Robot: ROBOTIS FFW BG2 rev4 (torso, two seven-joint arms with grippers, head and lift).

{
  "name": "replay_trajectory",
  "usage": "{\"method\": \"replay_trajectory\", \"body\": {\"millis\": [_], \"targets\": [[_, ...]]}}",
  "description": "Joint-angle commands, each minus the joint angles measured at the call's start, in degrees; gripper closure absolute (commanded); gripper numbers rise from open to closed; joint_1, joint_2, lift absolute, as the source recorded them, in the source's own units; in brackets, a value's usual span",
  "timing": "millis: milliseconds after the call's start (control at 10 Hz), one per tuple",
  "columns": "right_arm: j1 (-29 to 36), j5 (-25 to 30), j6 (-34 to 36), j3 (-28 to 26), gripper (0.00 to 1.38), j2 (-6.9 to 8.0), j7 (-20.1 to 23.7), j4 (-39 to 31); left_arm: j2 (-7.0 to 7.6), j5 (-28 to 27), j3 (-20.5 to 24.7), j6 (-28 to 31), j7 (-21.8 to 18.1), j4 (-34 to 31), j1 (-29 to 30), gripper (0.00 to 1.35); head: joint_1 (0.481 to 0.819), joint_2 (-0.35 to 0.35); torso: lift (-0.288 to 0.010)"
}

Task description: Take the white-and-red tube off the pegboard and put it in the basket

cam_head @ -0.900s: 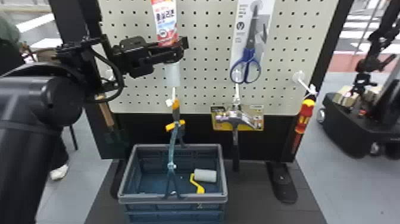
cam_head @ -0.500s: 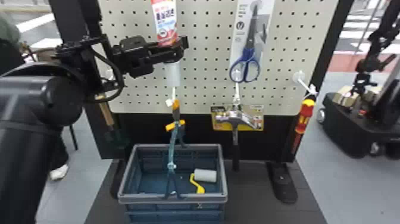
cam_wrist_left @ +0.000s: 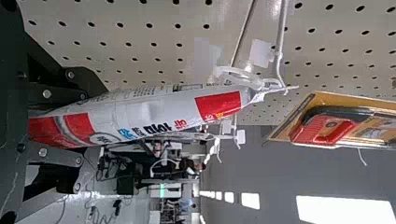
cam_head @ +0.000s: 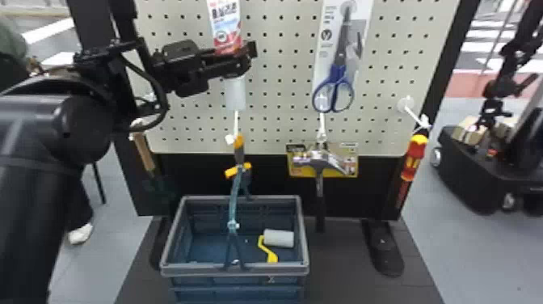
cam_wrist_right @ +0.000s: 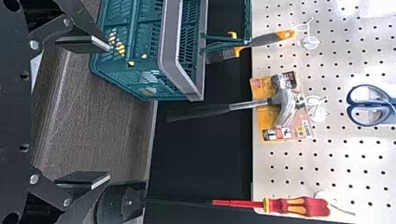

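Left gripper (cam_head: 245,57), upper left of head view, has its fingers closed on the lower end of the tube (cam_head: 226,24); tube's upright at the pegboard (cam_head: 278,72), top at a hook (cam_wrist_left: 281,32). Right gripper (cam_wrist_right: 109,112): fingers wide apart, empty.

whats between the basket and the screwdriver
The hammer hangs between the basket and the screwdriver, with a yellow package behind its head. The head view shows this, and so does the right wrist view.

Bright light washes the pegboard (cam_wrist_right: 322,163), leaving a patch of white glare in the right wrist view.
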Motion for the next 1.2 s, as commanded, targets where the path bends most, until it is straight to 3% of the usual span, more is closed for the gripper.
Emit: {"method": "replay_trajectory", "body": {"millis": [0, 500, 800, 1100], "targets": [[0.0, 0.1, 0.1, 0.0, 0.31, 0.0, 0.0, 0.3, 0.01, -0.3, -0.1, 0.0, 0.0, -0.6, -0.6, 1.07, 0.549, 0.0, -0.1], [0.0, 0.1, 0.1, 0.0, 0.31, -0.18, 0.0, 0.4, 0.19, -1.8, 2.4, -0.1, 1.0, -3.3, 3.4, 1.07, 0.549, 0.0, -0.1], [0.0, 0.1, 0.1, 0.0, 0.31, -0.18, 0.0, 0.4, -0.78, -1.5, 6.5, -1.0, 1.4, -4.1, 9.2, 1.07, 0.549, 0.0, -0.1], [0.0, 0.3, 0.2, 0.1, 0.31, 0.0, 0.0, 0.7, -2.71, -0.3, 11.7, -2.6, 3.5, -4.0, 17.7, 1.07, 0.549, 0.0, -0.1]]}}
